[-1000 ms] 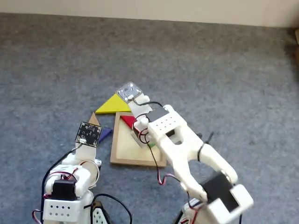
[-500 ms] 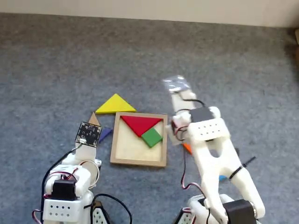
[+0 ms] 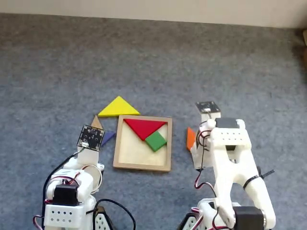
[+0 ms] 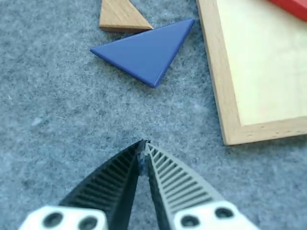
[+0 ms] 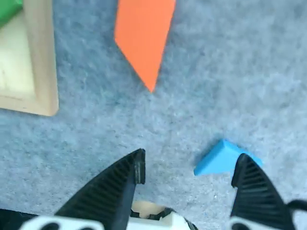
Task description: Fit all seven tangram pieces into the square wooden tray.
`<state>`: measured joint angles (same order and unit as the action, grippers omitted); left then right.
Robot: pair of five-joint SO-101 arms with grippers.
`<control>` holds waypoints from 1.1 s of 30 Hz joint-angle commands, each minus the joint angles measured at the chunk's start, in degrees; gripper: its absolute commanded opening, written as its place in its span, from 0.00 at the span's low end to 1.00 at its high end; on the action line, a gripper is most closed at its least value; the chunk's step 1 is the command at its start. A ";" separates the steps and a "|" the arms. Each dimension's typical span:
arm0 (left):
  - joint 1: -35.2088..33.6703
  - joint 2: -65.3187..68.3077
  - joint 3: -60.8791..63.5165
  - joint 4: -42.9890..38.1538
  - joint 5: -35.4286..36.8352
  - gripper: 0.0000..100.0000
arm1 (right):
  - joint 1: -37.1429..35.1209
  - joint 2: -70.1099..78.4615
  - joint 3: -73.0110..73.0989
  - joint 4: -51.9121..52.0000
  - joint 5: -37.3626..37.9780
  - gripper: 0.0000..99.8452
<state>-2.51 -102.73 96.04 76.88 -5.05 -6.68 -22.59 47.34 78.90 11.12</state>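
High view: a grey felt-like carpet (image 3: 230, 62) covers the whole work surface, with a pale strip of wall (image 3: 153, 9) along its far edge. The square wooden tray (image 3: 142, 166) lies on the carpet between the two arms, its sides running nearly square to the arms.

Inside it, a large red triangle (image 3: 144, 127) has its long edge along the far rim and its apex pointing back toward the arms. A small green square (image 3: 156, 141) sits cornerwise against the red triangle's sloping side. Outside, a large yellow triangle (image 3: 118, 107) lies with its long edge beside the far rim, apex pointing away.

A small bare-wood triangle (image 4: 120, 17) and a dark blue triangle (image 4: 146, 50) rest left of the tray, the blue one's tip just beside the rim. An orange parallelogram (image 5: 143, 36) lies right of the tray, its long axis running along the tray's side.

The left gripper (image 4: 144, 148) hangs over bare carpet, its jaws closed together on nothing. The right gripper (image 5: 191, 167) has its jaws spread wide, a light blue piece (image 5: 221, 158) just beside one finger.
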 commanded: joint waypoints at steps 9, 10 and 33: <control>-0.31 -1.10 1.10 0.35 0.00 0.00 | 8.92 -2.07 0.22 1.27 -14.33 0.29; -0.31 -1.10 1.10 0.35 0.00 0.00 | 9.01 -2.07 1.45 0.92 -14.59 0.29; -0.31 -1.10 1.10 0.35 0.00 0.00 | 12.18 -1.98 17.54 -28.88 -14.77 0.29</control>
<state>-2.51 -102.73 96.04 76.88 -5.05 4.31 -23.56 65.01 56.13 -3.12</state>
